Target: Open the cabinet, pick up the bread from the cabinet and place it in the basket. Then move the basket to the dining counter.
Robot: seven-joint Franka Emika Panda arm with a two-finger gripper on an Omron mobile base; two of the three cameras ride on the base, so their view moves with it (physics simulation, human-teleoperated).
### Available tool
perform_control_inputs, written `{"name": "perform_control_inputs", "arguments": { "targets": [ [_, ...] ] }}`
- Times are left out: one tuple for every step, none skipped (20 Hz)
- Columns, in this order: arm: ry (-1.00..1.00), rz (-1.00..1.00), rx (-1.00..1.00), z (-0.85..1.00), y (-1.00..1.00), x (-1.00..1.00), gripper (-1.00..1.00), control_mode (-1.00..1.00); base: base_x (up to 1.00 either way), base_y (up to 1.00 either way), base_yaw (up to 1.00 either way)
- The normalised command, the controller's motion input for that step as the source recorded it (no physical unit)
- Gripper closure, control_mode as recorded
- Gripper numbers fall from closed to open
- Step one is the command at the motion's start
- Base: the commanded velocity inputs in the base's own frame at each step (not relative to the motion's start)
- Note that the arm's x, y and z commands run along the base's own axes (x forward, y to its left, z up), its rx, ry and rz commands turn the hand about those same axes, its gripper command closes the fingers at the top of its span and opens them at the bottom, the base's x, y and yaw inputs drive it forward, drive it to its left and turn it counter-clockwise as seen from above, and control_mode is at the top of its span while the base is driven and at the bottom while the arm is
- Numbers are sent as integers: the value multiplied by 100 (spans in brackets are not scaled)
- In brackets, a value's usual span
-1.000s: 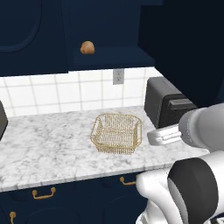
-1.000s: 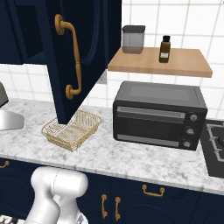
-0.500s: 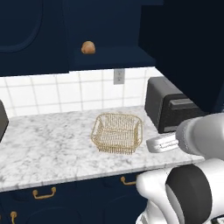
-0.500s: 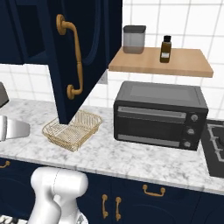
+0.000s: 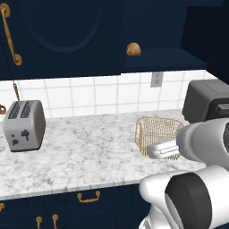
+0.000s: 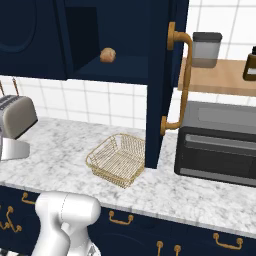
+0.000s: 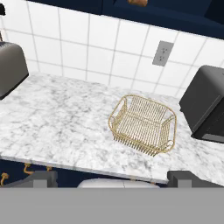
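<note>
The cabinet (image 6: 161,60) stands open, its door swung out with a long brass handle (image 6: 181,85). The bread (image 6: 107,55), a small golden-brown roll, lies on the cabinet's shelf (image 5: 133,49) and peeks in at the top of the hand view (image 7: 138,2). The basket (image 5: 157,130), empty golden wire mesh, rests on the marble worktop (image 6: 117,160) (image 7: 143,124). My gripper (image 7: 113,180) is open with nothing between its fingers. It hovers at the worktop's front edge, near side of the basket (image 5: 155,151) (image 6: 10,149). The dining counter is out of view.
A silver toaster (image 5: 24,125) sits at the left of the worktop (image 5: 85,152). A dark toaster oven (image 6: 220,145) stands right of the basket, under a wooden shelf (image 6: 220,80) with a jar and a bottle. The open door hangs just right of the basket.
The whole picture has shifted right in both base views, so the cameras moved left along the worktop. The toaster has come into view. Bread and basket lie as before.
</note>
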Motion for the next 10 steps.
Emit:
{"name": "perform_control_inputs", "arguments": {
  "targets": [
    [0, 0, 0, 0, 0, 0, -100, 100, 100, -63, -1],
    [0, 0, 0, 0, 0, 0, -100, 100, 100, -54, 0],
    [0, 0, 0, 0, 0, 0, -100, 100, 100, -46, 0],
    [0, 0, 0, 0, 0, 0, -100, 100, 100, -37, 0],
    [0, 0, 0, 0, 0, 0, -100, 100, 100, -4, 0],
    [0, 0, 0, 0, 0, 0, -100, 100, 100, 0, 0],
    [0, 0, 0, 0, 0, 0, -100, 100, 100, 0, 0],
    [0, 0, 0, 0, 0, 0, -100, 100, 100, 0, 0],
    [0, 0, 0, 0, 0, 0, -100, 100, 100, 0, 0],
    [0, 0, 8, 39, -29, 63, -100, -100, 0, 0, 0]
  ]
}}
